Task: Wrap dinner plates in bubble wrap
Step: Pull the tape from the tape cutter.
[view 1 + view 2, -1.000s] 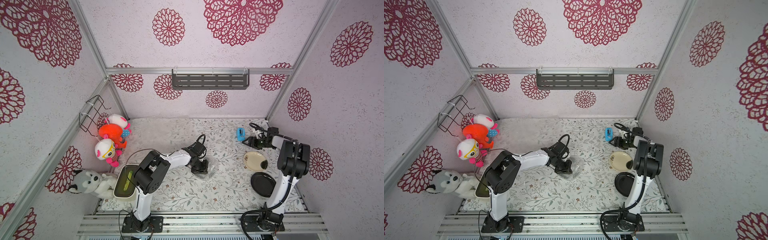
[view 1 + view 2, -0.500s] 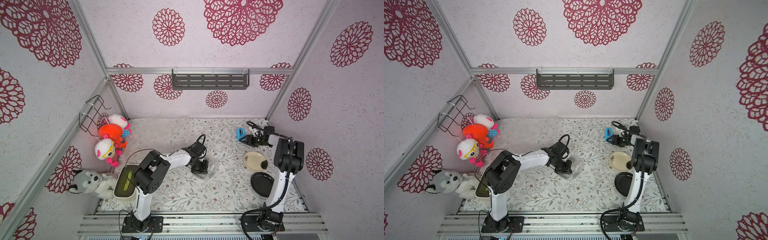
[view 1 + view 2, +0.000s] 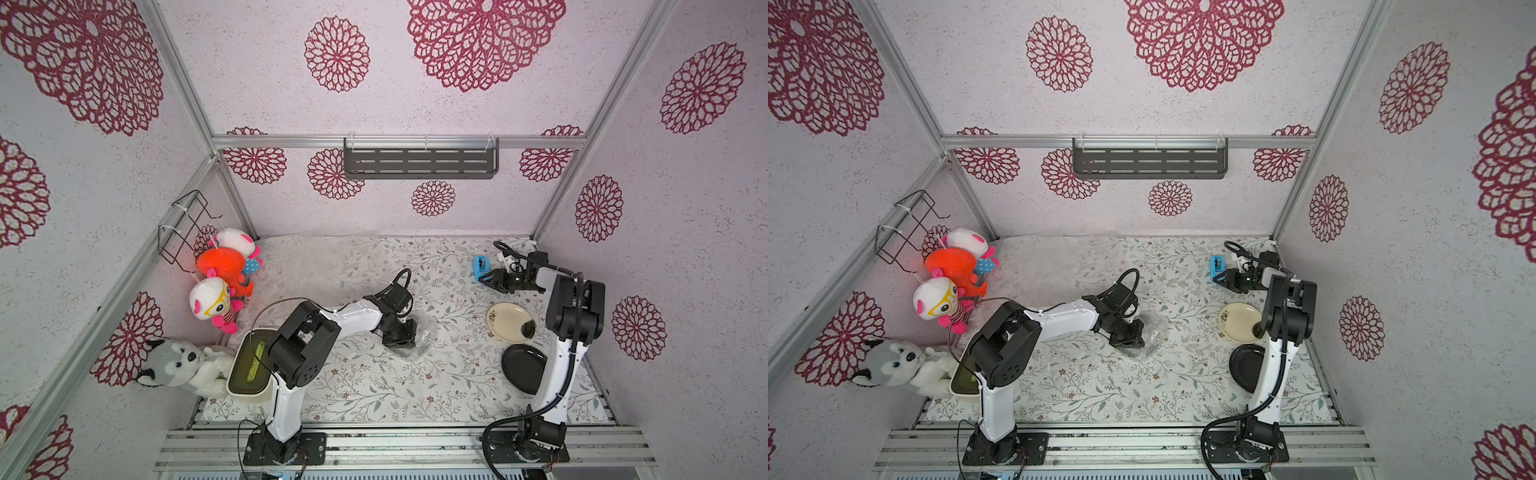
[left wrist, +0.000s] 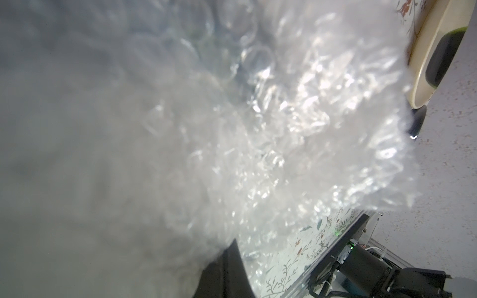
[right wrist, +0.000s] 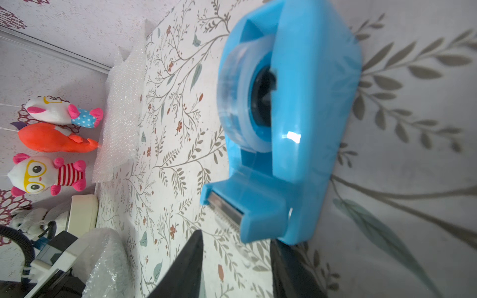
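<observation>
Currently, as both top views and the wrist views show:

- Left gripper [image 3: 401, 337] [image 3: 1128, 335]: down at mid-table, pressed into a crumpled bubble-wrap bundle [image 3: 423, 336] [image 3: 1152, 330]. Jaws fully closed. In the left wrist view the wrap [image 4: 258, 129] fills nearly the whole frame and only one dark finger [image 4: 227, 273] shows, so I cannot tell whether a fold is pinched.
- What the bundle contains is not discernible through the crinkled plastic.
- Right gripper [image 3: 484, 279] [image 3: 1221, 281]: reached to the far right of the table, level with a blue tape dispenser [image 3: 480, 266] [image 3: 1217, 265]. In the right wrist view its two dark fingers [image 5: 185, 268] stand apart, with the dispenser [image 5: 296, 129] just ahead of the gap. One finger meets the dispenser's base corner; nothing is clamped.
- Cream plate [image 3: 505, 320] [image 3: 1237, 322]: flat on the floral cloth [image 3: 374, 386], right side, between dispenser and black plate. Its rim [image 4: 418, 85] also shows beyond the wrap in the left wrist view.
- Black plate [image 3: 519, 368] [image 3: 1246, 368]: flat, just nearer the front edge than the cream one, partly behind the right arm.
- Spare bubble-wrap sheets [image 3: 307, 262] [image 3: 1042, 266] [image 5: 121, 116]: lying flat in the back left corner.
- Cream tub [image 3: 249, 365] with olive inside: front left corner, beside the plush husky [image 3: 174, 365].
</observation>
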### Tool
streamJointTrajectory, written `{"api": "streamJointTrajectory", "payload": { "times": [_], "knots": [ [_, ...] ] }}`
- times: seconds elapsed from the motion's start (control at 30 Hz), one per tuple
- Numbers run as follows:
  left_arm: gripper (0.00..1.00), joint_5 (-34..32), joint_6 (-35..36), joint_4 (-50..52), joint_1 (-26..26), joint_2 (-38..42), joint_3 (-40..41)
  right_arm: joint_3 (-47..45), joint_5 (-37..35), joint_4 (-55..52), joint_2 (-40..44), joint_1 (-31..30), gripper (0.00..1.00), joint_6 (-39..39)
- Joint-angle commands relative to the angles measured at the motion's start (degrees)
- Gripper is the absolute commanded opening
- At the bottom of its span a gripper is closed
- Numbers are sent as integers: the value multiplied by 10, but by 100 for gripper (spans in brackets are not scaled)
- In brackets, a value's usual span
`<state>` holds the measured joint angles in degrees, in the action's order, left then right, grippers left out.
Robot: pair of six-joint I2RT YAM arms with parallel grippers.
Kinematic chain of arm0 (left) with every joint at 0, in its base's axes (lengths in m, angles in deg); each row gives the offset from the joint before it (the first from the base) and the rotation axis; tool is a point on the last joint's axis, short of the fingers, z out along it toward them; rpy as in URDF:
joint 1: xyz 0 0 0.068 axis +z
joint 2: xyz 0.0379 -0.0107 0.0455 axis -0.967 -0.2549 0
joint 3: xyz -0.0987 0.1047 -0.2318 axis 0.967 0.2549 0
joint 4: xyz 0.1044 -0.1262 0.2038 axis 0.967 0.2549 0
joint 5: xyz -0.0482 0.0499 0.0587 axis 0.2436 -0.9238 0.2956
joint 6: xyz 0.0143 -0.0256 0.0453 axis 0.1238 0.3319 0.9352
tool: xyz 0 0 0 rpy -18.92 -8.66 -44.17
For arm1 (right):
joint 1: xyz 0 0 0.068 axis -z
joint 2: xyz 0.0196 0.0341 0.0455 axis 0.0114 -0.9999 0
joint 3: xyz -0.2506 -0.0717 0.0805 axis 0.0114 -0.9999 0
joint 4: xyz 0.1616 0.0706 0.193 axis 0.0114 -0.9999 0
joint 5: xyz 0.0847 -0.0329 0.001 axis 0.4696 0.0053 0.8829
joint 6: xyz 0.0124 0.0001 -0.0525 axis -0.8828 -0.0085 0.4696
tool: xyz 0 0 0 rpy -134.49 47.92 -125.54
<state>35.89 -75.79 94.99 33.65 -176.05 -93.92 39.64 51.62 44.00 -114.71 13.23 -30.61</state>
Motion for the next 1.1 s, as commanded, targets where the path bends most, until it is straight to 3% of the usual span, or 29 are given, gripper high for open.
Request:
{"api": "streamJointTrajectory", "payload": {
  "times": [0.0, 0.17, 0.53, 0.93, 1.07],
  "knots": [
    [0, -60, 4, 68, 0, -26, 22, 21, 11, -11, -13, 0, 43, -5],
    [0, -59, 4, 68, 0, -26, 22, 17, 22, 10, -9, 0, 34, -11],
    [0, -57, 6, 66, 0, -27, 22, -67, 39, 100, 63, 10, 1, -50],
    [0, -53, 7, 64, 0, -30, 21, -68, 29, 139, 111, 10, 0, -127],
    [0, -52, 7, 64, 1, -31, 21, -47, -5, 134, 110, 12, 0, -166]
  ]
}}
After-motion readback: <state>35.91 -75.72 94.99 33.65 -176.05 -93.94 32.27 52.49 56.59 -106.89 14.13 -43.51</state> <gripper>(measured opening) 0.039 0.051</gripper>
